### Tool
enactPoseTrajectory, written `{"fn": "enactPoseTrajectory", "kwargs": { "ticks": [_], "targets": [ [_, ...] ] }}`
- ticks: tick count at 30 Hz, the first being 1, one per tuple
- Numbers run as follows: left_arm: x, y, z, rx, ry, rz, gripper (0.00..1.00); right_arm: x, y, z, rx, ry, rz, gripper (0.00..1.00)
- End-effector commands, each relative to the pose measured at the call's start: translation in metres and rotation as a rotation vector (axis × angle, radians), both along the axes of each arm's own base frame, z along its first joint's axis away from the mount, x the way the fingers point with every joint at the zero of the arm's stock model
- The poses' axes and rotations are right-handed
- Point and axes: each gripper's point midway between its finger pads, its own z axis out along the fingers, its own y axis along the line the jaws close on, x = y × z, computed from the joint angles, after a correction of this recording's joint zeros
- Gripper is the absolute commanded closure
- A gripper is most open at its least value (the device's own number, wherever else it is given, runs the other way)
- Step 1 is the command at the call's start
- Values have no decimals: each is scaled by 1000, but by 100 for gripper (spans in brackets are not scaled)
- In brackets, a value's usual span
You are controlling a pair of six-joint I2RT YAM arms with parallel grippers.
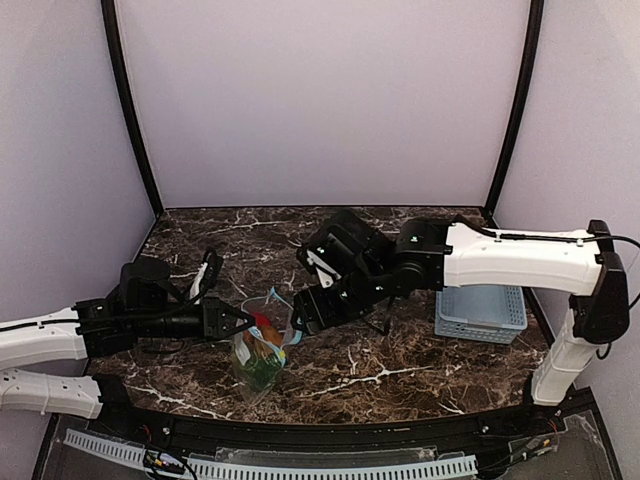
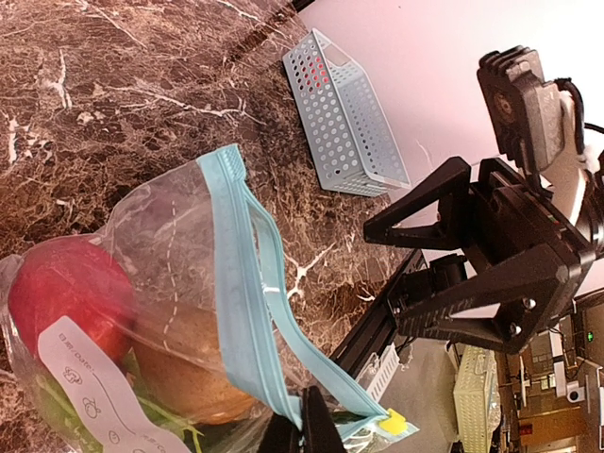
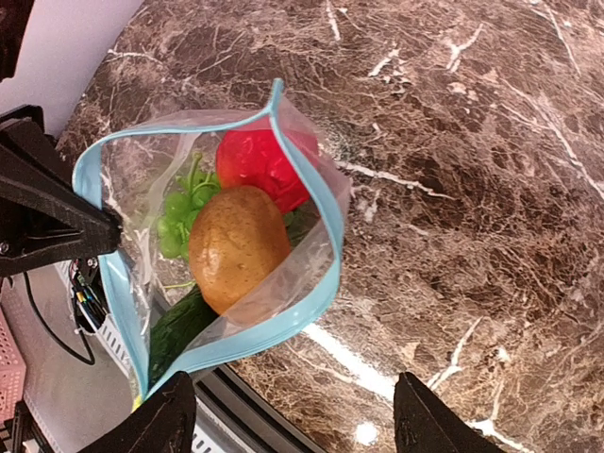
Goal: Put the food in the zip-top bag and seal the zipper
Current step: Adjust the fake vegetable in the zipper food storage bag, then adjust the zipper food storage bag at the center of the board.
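Observation:
The clear zip-top bag [image 1: 262,355] stands near the table's front, mouth open. Inside it I see a red fruit [image 3: 257,159], a brown-orange oval fruit [image 3: 236,243], a green grape bunch [image 3: 179,212] and something dark green below. The teal-blue zipper [image 3: 283,319] gapes in a loop; it also shows in the left wrist view [image 2: 238,274], with a yellow slider [image 2: 394,422] at its end. My left gripper [image 1: 243,321] is shut on the zipper edge [image 2: 304,415]. My right gripper [image 1: 300,322] is open and empty, just right of and above the bag's mouth [image 3: 288,415].
A light-blue perforated basket [image 1: 481,312] sits at the right, under my right arm; it also shows in the left wrist view [image 2: 344,118]. The black front rail [image 1: 330,430] runs just below the bag. Dark marble tabletop [image 1: 400,360] surrounds the bag.

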Motion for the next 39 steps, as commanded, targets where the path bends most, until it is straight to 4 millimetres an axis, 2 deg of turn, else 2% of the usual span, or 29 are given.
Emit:
{"fn": "enactPoseTrajectory", "kwargs": {
  "ticks": [1, 10, 15, 19, 22, 25, 27, 33, 36, 39],
  "targets": [
    [0, 3, 0, -10, -9, 11, 99, 16, -10, -17, -24, -2, -65, 30],
    [0, 5, 1, -8, -11, 16, 99, 22, 20, -29, 50, 45, -26, 40],
    [0, 6, 0, -9, -11, 19, 99, 30, 26, -48, 37, 58, -37, 48],
    [-1, 8, 0, -9, -10, 24, 99, 32, 35, -50, 66, 56, -15, 54],
    [-1, 9, 1, -9, -11, 26, 99, 33, 41, -49, 81, 54, -2, 65],
    [-1, 10, 2, -11, -13, 33, 99, 32, 45, -38, 107, 50, 11, 87],
    [-2, 12, 1, 2, -7, 38, 99, 30, 46, -24, 137, 48, 20, 99],
    [-2, 16, 11, 12, -21, 44, 99, 15, 43, 42, 256, -12, 60, 100],
    [-2, 16, 13, 13, -25, 44, 99, 11, 39, 54, 281, -10, 58, 100],
    [-1, 15, 9, 21, -9, 44, 99, 6, 40, 51, 278, -4, 58, 100]
  ]
}}
